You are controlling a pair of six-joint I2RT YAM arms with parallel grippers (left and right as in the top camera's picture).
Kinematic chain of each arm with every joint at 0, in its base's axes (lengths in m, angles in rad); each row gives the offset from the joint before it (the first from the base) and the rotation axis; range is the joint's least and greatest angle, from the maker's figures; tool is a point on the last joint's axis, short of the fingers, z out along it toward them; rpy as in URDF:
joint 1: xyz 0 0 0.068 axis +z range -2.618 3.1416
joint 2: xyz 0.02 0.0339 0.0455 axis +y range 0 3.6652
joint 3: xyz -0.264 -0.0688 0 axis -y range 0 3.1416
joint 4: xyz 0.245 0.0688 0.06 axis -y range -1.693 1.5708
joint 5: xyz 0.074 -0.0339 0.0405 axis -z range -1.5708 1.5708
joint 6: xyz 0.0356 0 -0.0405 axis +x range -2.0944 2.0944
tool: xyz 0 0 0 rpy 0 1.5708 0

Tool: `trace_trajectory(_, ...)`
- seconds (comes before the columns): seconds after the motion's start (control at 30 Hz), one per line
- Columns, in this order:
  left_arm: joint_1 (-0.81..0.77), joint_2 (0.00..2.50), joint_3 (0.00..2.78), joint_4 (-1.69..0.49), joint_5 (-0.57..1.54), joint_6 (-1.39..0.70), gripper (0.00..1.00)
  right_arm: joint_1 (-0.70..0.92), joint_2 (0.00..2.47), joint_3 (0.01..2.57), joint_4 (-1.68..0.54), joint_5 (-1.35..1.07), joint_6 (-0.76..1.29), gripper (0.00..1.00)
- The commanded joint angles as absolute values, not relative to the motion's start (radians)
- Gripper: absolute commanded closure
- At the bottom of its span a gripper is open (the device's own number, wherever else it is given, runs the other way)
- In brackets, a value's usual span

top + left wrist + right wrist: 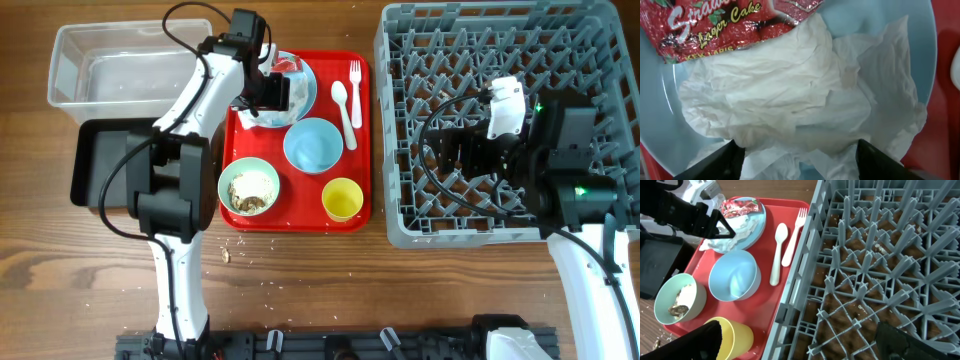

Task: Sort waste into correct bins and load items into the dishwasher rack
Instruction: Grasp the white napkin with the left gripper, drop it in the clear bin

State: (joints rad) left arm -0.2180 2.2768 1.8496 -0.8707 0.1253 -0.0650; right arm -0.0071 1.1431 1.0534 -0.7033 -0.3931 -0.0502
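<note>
My left hand [797, 155] sits open astride the napkin [790, 95], low in the wrist view. I'd sink lower and pinch paper only, sparing the wrapper [715, 25] at upper left. My right hand [800, 340] hovers open.

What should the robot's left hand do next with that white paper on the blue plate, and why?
Probably lower a little and close: the open left gripper straddles the crumpled napkin on the plate, not yet gripping it.
</note>
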Motion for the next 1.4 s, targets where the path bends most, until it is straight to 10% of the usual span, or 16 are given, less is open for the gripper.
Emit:
trace_trajectory(0.0,-0.222,2.32,1.83,-0.846,0.095,-0.068,0.41,-0.003,1.147,1.072,-0.705,-0.415,-0.052,0.0)
trace_trajectory(0.17,-0.226,2.325,1.83,-0.83,0.096,-0.068,0.96,-0.003,1.147,1.072,-0.714,-0.381,-0.052,0.0)
trace_trajectory(0.7,-0.208,1.925,1.918,-0.964,0.08,-0.193,0.96,-0.003,1.147,1.072,-0.712,-0.38,-0.052,0.0)
trace_trajectory(1.37,0.094,2.068,1.915,-0.875,-0.073,-0.165,0.96,-0.003,1.156,1.072,-0.705,-0.381,-0.052,0.0)
